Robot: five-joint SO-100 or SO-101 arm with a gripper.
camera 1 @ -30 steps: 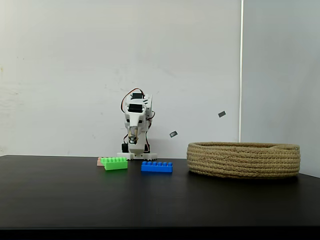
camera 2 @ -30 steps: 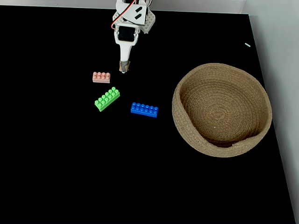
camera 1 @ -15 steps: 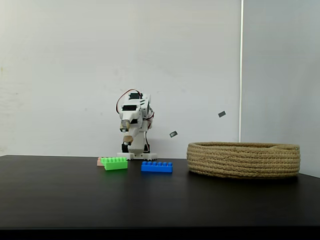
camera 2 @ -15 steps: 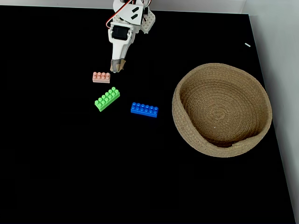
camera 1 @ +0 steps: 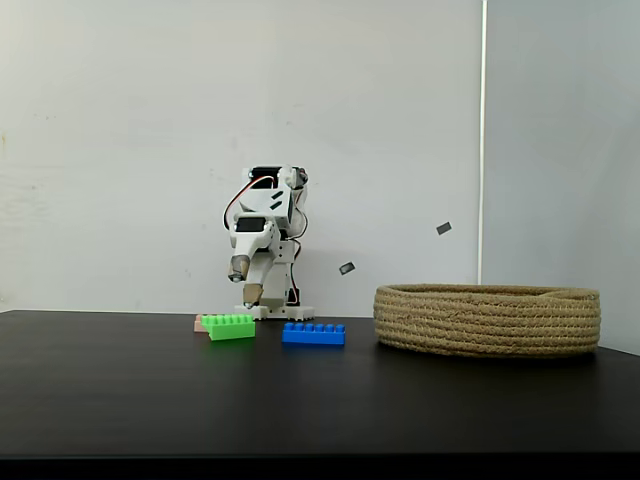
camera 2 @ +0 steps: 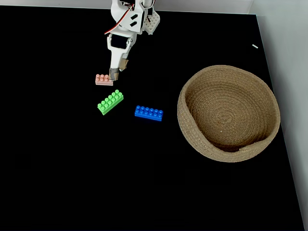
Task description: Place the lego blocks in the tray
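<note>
Three lego blocks lie on the black table. The pink one [camera 2: 103,79] [camera 1: 198,323] is nearest the arm and mostly hidden behind the green one [camera 1: 229,326] in the low fixed view. The green block [camera 2: 110,102] lies diagonally, and the blue one [camera 2: 148,112] [camera 1: 313,334] sits to its right. The tray [camera 2: 226,115] [camera 1: 487,320], a round coiled-rope basket, stands empty at the right. My gripper [camera 2: 119,69] [camera 1: 246,279] hangs just above the pink block's right end. Its taped fingers are wide apart, open, holding nothing.
The arm's white base [camera 2: 147,21] stands at the table's far edge against a white wall. The table's right edge [camera 2: 276,120] runs close beside the basket. Dark bare tabletop [camera 2: 96,178] stretches in front of the blocks.
The gripper has swung left in the top-down view and reached out lower, from beside the pink block to over its right end. Its fingers have parted widely. The blocks have not moved.
</note>
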